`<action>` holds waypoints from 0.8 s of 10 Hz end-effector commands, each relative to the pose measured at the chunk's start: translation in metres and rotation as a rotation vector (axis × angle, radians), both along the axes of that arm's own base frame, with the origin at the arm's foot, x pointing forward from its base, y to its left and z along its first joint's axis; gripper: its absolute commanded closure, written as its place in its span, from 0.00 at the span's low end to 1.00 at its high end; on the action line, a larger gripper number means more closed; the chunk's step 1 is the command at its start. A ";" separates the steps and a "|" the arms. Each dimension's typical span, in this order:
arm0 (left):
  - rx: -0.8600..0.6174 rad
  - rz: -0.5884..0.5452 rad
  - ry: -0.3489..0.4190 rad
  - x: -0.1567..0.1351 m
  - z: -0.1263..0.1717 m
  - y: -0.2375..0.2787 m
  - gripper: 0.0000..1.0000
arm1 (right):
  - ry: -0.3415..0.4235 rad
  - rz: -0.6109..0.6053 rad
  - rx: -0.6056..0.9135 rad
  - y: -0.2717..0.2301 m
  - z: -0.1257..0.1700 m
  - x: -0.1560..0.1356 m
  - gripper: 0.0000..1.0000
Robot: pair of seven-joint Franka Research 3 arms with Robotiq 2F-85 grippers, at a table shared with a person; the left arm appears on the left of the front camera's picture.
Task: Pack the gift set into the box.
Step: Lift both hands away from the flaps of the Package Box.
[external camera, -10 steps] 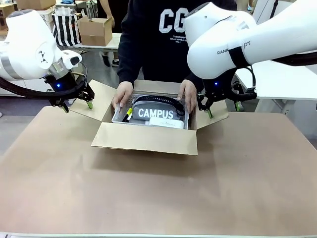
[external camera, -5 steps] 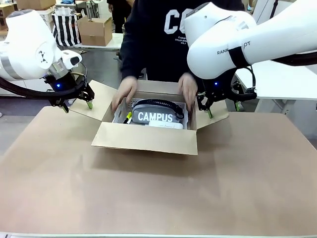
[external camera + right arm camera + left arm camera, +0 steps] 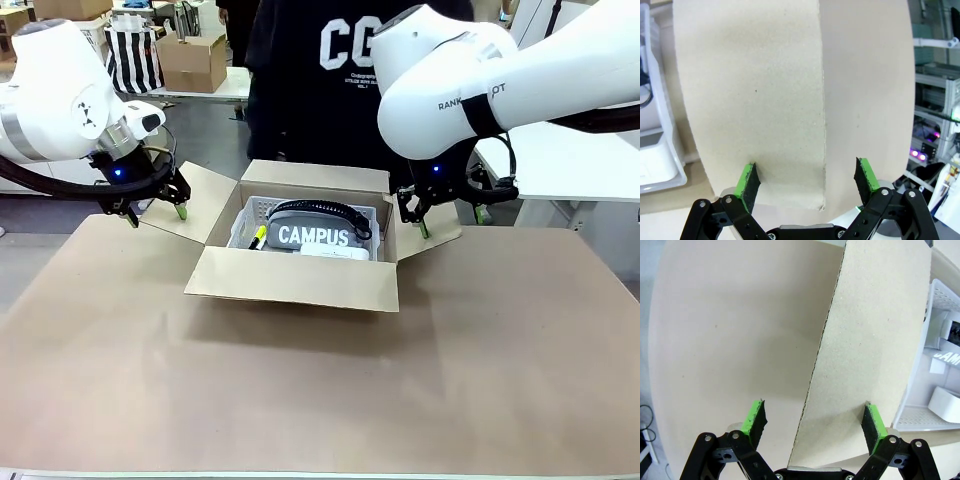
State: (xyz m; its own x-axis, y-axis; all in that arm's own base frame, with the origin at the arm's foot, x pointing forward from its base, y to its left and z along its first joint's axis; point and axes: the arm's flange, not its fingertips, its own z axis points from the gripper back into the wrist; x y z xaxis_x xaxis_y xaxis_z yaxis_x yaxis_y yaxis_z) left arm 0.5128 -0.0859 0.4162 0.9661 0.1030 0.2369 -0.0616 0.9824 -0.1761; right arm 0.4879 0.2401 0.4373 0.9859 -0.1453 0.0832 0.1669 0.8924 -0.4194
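The box stands open at mid-table with its four flaps spread. Inside lies the gift set: a grey "CAMPUS" pouch in a white slatted tray, with a yellow marker at its left. My left gripper is open above the left flap; in the left wrist view the gripper straddles that flap's edge. My right gripper is open over the right flap; in the right wrist view the gripper has that flap between its fingers without touching.
A person in a dark top stands just behind the box, hands out of it. A white table sits at the right. A smaller cardboard box and a striped bag stand far back left. The brown tabletop stretches in front.
The person's hands, which held the tray at both ends inside the box, have let go and pulled away. The gift set now rests lower in the box. Both arms stayed still.
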 end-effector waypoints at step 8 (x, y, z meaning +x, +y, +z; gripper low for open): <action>0.016 0.018 -0.009 0.000 0.000 -0.001 0.00 | -0.005 0.005 -0.017 -0.001 0.003 0.003 0.00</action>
State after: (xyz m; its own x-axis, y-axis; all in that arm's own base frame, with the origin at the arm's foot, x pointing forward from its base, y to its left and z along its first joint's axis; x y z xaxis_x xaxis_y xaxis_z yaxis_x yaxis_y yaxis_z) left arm 0.5128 -0.0859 0.4162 0.9661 0.1030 0.2369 -0.0616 0.9824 -0.1761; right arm 0.4879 0.2401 0.4373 0.9859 -0.1453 0.0832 0.1669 0.8924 -0.4194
